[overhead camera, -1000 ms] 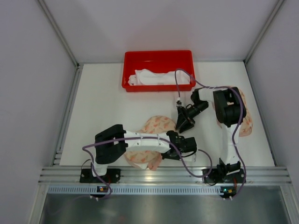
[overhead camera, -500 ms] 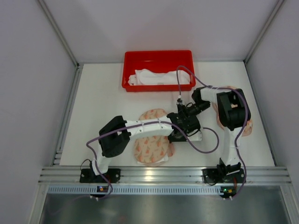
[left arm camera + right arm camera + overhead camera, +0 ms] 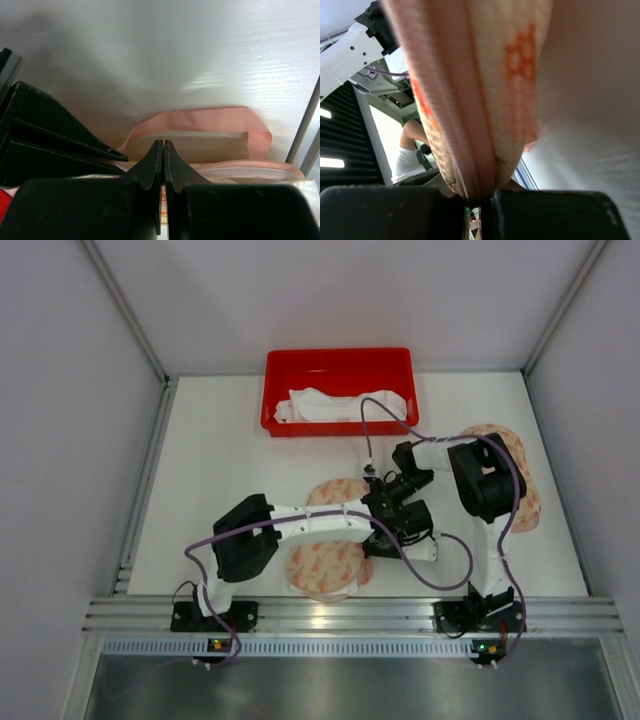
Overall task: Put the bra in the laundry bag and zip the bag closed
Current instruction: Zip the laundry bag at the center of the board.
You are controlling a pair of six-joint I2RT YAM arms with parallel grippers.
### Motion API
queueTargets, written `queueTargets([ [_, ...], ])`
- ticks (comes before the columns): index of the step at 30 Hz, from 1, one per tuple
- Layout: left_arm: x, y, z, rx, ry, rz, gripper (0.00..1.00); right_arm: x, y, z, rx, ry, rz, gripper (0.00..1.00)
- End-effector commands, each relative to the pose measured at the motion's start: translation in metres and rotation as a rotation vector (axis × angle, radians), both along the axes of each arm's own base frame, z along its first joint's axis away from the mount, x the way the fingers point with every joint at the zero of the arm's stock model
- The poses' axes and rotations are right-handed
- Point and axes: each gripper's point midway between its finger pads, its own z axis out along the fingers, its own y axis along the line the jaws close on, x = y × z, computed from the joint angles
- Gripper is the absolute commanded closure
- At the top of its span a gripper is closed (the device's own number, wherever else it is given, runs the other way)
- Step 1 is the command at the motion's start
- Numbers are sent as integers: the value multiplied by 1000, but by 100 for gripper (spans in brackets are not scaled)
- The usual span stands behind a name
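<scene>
Bright, even light from above in the top view — soft shadows on the white bench point(image 3: 220, 460), all sharp. The left wrist view is dim, with a grey shadow over the bench; the right shows the bag point(image 3: 470, 75) blurred — too close.

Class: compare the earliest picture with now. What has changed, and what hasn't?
The left gripper pulled the bag out flat. The right gripper came in and its jaws, open before, shut on the bag's zip edge. Tray and bra stayed put.
</scene>
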Motion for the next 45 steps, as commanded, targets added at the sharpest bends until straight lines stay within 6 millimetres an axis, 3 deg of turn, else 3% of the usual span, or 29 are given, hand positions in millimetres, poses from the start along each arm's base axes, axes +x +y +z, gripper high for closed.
queueTargets([
  [1,-25,0,13,-34,28,-88,100,16,6,-2,31,-58,-38,100],
  [7,-72,29,2,20,82,-148,100,57,-6,-6,-19,-88,-198,100],
  [12,-84,48,-5,55,94,-158,100,75,-19,-5,-46,-117,-265,100],
  [15,-78,48,-5,60,66,-177,100,76,-21,-7,-59,-123,-267,97],
  [17,-75,42,-2,52,50,-181,100,71,-22,-8,-69,-88,-258,77],
  [18,-72,40,-1,47,39,-177,100,68,-23,-7,-62,-95,-243,55],
  [21,-60,31,3,29,3,-174,100,54,-28,-3,-66,-77,-200,36],
  [28,-24,8,16,-30,-46,-116,100,20,-30,11,-13,-30,-142,34],
  [31,-18,3,19,-41,-58,-128,100,13,-21,15,12,-32,-115,32],
  [35,-18,-4,20,-48,-59,-141,100,12,-8,20,49,-21,-93,36],
  [37,-17,-7,21,-56,-57,-141,100,9,-3,17,56,-3,-81,47],
  [42,-26,-6,24,-74,-25,-152,100,12,0,13,49,7,-83,97],
  [45,-41,4,22,-65,-1,-173,100,16,0,14,51,-1,-93,100],
])
